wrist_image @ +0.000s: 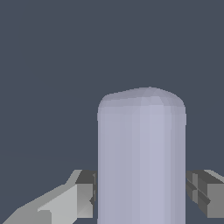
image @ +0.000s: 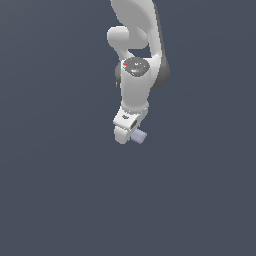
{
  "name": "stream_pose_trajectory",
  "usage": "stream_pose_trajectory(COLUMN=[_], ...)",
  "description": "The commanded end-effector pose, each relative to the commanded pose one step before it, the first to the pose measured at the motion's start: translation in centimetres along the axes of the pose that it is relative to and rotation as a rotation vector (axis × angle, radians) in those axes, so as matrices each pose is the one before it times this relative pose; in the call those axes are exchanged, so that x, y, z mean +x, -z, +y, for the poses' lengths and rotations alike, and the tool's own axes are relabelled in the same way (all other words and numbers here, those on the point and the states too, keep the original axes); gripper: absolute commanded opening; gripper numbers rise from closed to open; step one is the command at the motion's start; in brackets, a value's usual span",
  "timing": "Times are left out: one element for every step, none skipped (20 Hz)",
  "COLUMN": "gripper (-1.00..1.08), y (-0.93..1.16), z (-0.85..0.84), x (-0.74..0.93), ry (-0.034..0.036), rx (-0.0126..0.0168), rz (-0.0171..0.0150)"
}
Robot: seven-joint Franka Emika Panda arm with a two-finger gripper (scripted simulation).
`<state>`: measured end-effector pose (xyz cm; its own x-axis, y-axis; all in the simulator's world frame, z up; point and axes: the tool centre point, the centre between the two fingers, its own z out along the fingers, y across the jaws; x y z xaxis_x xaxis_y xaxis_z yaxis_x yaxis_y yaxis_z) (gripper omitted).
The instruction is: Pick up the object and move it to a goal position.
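The object (wrist_image: 141,162) is a pale lavender-grey block with rounded edges. In the wrist view it fills the space between my two grey fingers (wrist_image: 83,194), which press against its two sides. My gripper (wrist_image: 142,192) is shut on it. In the exterior view the white arm hangs down from above and the gripper (image: 131,134) sits at its lower end. One end of the object (image: 139,136) sticks out from the gripper toward the exterior view's right. The rest of the block is hidden behind the hand there.
A plain dark blue-grey surface (image: 60,190) fills both views. No other object or marker shows.
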<state>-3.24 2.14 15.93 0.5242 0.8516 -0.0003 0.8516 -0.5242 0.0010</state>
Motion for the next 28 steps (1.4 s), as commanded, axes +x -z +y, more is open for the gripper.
stream_pose_trajectory(gripper=[-1.00, -1.00, -1.00, -1.00, -1.00, -1.00, -1.00, -1.00, -1.00, -1.00, -1.00, -1.00, -1.00, -1.00, -1.00, -1.00, -1.00, -1.00, -1.00, -1.00, -1.00, -1.00, -1.00, -1.00, -1.00, -1.00, -1.00, -1.00], y=[2.474, 0.962, 0.946, 0.948, 0.941, 0.934, 0.926, 0.918, 0.891, 0.849, 0.812, 0.779, 0.750, 0.720, 0.693, 0.668, 0.645, 0.623, 0.602, 0.581, 0.562, 0.543, 0.525, 0.508, 0.491, 0.475, 0.455, 0.443], z=[-0.391, -0.128, -0.125, -0.122, -0.119, -0.116, -0.112, -0.109, -0.083, -0.097, -0.091, -0.085, -0.049, -0.076, -0.071, -0.067, -0.041, -0.060, -0.057, -0.053, -0.017, -0.047, -0.045, -0.042, -0.039, -0.037, 0.001, -0.032], x=[1.924, 0.766, 0.767, 0.758, 0.754, 0.750, 0.746, 0.742, 0.696, 0.690, 0.662, 0.637, 0.578, 0.592, 0.572, 0.553, 0.510, 0.518, 0.501, 0.486, 0.437, 0.456, 0.442, 0.429, 0.415, 0.402, 0.360, 0.378], ry=[-0.00037, 0.00000, 0.00028, 0.00000, 0.00000, 0.00000, 0.00000, 0.00000, -0.00043, 0.00000, 0.00000, 0.00000, -0.00066, 0.00000, 0.00000, 0.00000, -0.00048, 0.00000, 0.00000, 0.00000, -0.00069, 0.00000, 0.00000, 0.00000, 0.00000, 0.00000, -0.00069, 0.00000], rx=[0.00043, 0.00000, 0.00048, 0.00000, 0.00000, 0.00000, 0.00000, 0.00000, 0.00014, 0.00000, 0.00000, 0.00000, 0.00012, 0.00000, 0.00000, 0.00000, 0.00004, 0.00000, 0.00000, 0.00000, 0.00005, 0.00000, 0.00000, 0.00000, 0.00000, 0.00000, 0.00003, 0.00000], rz=[-0.00027, 0.00000, 0.00041, 0.00000, 0.00000, 0.00000, 0.00000, 0.00000, 0.00019, 0.00000, 0.00000, 0.00000, 0.00018, 0.00000, 0.00000, 0.00000, 0.00005, 0.00000, 0.00000, 0.00000, 0.00004, 0.00000, 0.00000, 0.00000, 0.00000, 0.00000, -0.00006, 0.00000])
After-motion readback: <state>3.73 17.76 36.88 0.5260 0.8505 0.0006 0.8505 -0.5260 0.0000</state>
